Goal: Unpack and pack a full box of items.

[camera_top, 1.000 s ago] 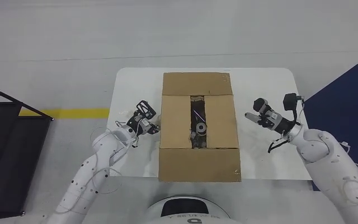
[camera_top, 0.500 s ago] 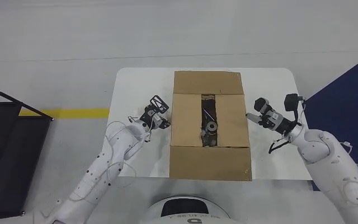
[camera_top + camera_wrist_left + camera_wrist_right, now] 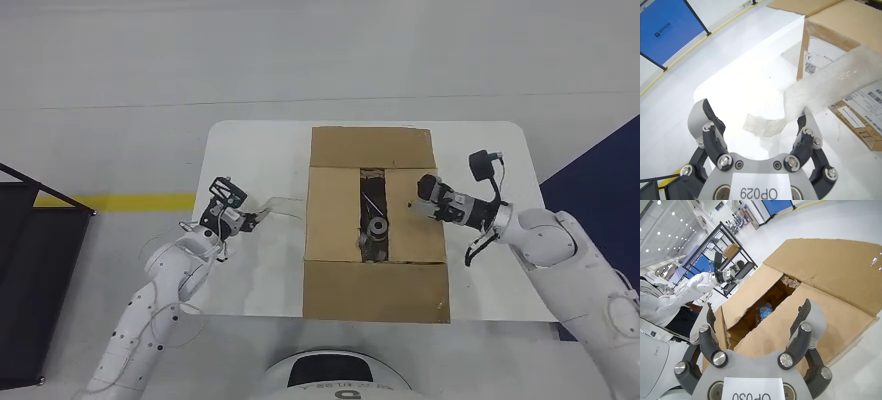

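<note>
A cardboard box stands mid-table, its top flaps apart along a narrow gap where a round grey item shows. My left gripper is to the box's left, open. A whitish tape strip sticks to one of its fingers and runs back to the box, with its curled end hanging between the jaws. My right gripper is open just above the box's right flap. A blue-labelled bottle lies in the gap ahead of my right gripper.
The white table has bare room left of the box and a narrower band on its right. A black rack stands on the floor at the far left, a blue panel at the right.
The box slid to the right. My left gripper went to the box's left side, then drew back left trailing the tape strip. My right gripper moved left over the right flap.
</note>
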